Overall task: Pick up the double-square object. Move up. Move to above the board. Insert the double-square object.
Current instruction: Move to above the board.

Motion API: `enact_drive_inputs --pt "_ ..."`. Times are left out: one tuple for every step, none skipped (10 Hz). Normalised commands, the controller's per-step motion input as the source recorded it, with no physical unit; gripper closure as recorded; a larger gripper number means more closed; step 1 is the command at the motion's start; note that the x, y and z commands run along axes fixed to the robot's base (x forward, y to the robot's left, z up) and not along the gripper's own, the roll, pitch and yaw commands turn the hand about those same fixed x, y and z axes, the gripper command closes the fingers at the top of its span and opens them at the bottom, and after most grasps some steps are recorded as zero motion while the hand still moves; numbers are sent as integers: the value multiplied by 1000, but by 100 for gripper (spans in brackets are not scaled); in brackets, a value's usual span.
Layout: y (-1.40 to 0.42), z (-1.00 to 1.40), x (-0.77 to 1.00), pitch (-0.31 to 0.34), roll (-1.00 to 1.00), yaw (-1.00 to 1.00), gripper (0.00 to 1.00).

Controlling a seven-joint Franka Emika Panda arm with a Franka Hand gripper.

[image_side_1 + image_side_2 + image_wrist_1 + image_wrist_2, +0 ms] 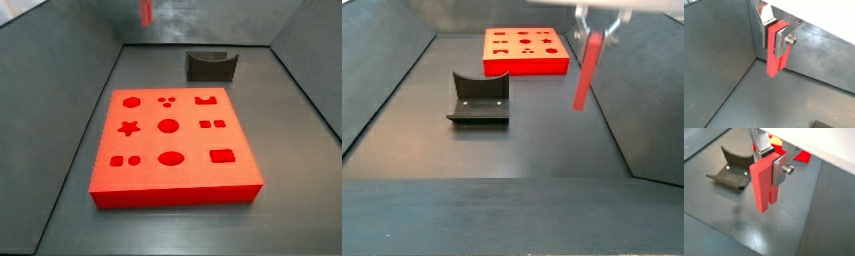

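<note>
My gripper [776,36] is shut on the double-square object [774,62], a slim red upright block that hangs below the fingers. Both wrist views show it held between the silver finger plates, clear of the floor; it also shows in a wrist view [763,188]. In a side view the gripper [597,26] holds the block [584,70] in the air, to the right of the board [527,50] and off it. The board [174,140] is a large flat red slab with star, circle and square recesses. In the other side view the block [147,12] shows, high at the back.
The dark fixture [480,98] stands on the floor in front of the board; it also shows in a side view [210,66] and in a wrist view [734,173]. Grey walls enclose the floor on the sides.
</note>
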Motion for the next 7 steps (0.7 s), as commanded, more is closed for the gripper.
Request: enact_drive_inputs --pt "-86 1000 162 108 88 33 100" --pt "-82 1000 146 103 98 35 100" --pt "-77 1000 135 99 101 36 100" --pt "-72 1000 123 100 99 35 100" --pt "-69 1000 108 100 103 38 100" --pt "-64 1000 95 102 106 42 100" --pt "-59 1000 80 101 109 45 100"
